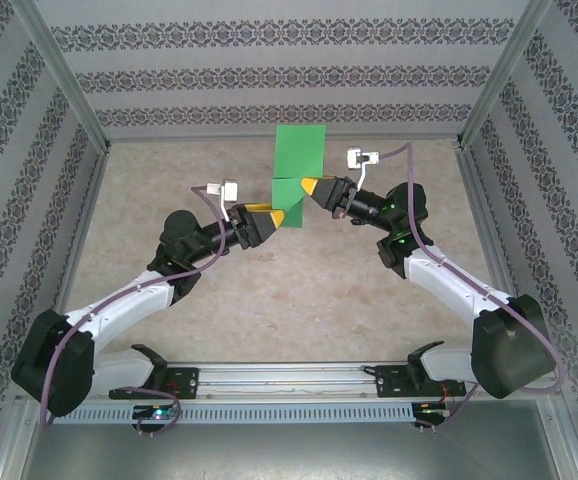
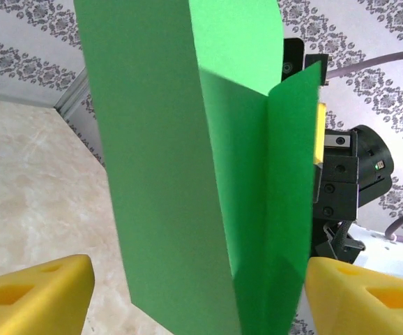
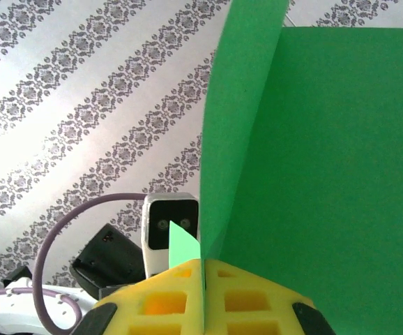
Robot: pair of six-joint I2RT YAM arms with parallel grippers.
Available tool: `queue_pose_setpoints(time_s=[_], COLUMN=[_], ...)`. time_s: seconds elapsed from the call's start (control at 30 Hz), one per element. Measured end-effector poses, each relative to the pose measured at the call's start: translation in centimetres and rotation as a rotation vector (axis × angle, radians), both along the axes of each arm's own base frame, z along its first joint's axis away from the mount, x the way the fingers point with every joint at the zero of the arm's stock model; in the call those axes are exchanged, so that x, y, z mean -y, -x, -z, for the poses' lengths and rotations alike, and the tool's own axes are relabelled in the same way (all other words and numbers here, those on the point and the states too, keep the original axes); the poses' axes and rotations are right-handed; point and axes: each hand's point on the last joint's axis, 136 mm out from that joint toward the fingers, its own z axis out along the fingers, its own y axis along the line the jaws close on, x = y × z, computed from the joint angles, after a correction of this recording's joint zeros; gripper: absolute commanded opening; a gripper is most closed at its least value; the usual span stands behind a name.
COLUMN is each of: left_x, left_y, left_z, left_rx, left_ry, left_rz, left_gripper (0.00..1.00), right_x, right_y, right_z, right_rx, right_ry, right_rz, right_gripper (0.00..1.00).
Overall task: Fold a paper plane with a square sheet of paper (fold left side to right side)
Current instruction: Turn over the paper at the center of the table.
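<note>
One square sheet of paper (image 1: 297,160) — bright green, up at twelve o'clock over the one surface (image 1: 299,300). Two arms: the left arm (image 1: 139,290) at eight o'clock and the right arm (image 1: 449,280) at four o'clock. Two end effectors, one on each arm — the left end effector (image 1: 277,217) and the right end effector (image 1: 309,187). Each has two yellow fingers (image 2: 41,293), so that makes four fingers. Two small white cameras (image 1: 221,189), one by each wrist. Two purple cables (image 1: 561,365). Three patterned walls (image 1: 269,70).
</note>
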Motion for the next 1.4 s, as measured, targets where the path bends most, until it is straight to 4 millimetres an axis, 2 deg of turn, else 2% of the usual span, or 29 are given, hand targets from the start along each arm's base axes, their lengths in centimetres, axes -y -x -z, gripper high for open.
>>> queue_pose_setpoints(time_s=[0.43, 0.53, 0.63, 0.8, 0.93, 1.03, 1.27, 1.4], left_x=[0.2, 0.3, 0.3, 0.3, 0.3, 0.1, -1.0, -1.4], left_y=[-0.2, -0.3, -0.4, -0.3, -0.3, -0.1, -0.2, -0.6], left_z=[-2.2, -2.0, -2.0, -2.0, -1.8, -1.3, -1.2, -0.5], left_rx=[0.033, 0.026, 0.023, 0.027, 0.025, 0.013, -0.008, -0.039], left_ry=[0.078, 0.079, 0.080, 0.077, 0.065, 0.026, -0.179, -0.362], left_rz=[0.018, 0.019, 0.019, 0.019, 0.015, 0.009, -0.081, -0.153], left_gripper=[0.33, 0.25, 0.13, 0.00, 0.00, 0.00, 0.00, 0.00], right_x=[-0.5, -0.5, -0.5, -0.5, -0.2, 0.8, 4.6, 7.0], right_y=[0.2, 0.2, 0.2, 0.2, 0.1, 0.1, 0.2, -0.3], right_z=[0.7, 0.9, 1.0, 1.4, 2.0, 2.3, 2.5, 4.4], right_rx=[-0.023, -0.026, -0.027, -0.033, -0.037, -0.035, 0.019, 0.010], right_ry=[-0.003, -0.001, 0.000, 0.006, 0.022, 0.042, 0.163, 0.308], right_rz=[-0.027, -0.027, -0.027, -0.025, -0.013, 0.027, 0.245, 0.416], right_gripper=[0.00, 0.05, 0.12, 0.26, 0.35, 0.42, 0.61, 0.67])
